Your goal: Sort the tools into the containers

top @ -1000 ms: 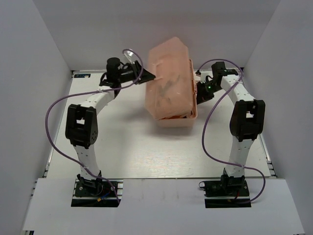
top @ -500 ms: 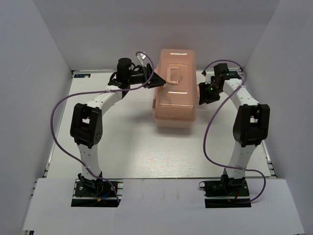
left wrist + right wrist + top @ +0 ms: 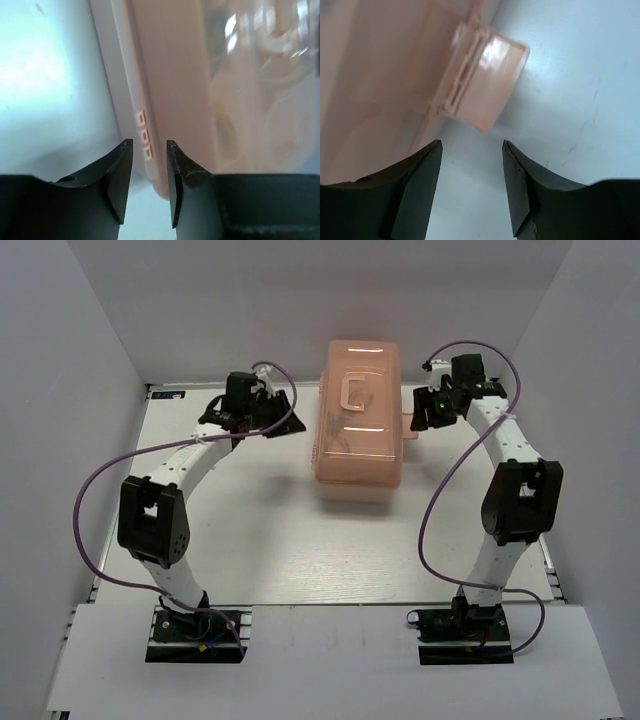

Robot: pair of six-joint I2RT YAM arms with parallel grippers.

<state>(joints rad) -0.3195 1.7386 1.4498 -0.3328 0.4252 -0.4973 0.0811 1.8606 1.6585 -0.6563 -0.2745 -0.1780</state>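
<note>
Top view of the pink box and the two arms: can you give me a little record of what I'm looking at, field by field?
toolbox: salmon-pink, see-through, lid down, sitting on the table
tools: dim shapes seen through the lid
left arm: jaws open and empty, next to the box's left side
right arm: jaws open and empty, next to the side latch

My toolbox (image 3: 362, 465) is translucent salmon pink, its latch (image 3: 485, 80) the same pink, with dim dark and yellowish shapes showing through the lid (image 3: 368, 375). My arms (image 3: 190, 455) are white with black joints and trail purple cables (image 3: 78, 525); my fingers (image 3: 117, 180) are matt black, the table (image 3: 270, 540) off-white
</note>
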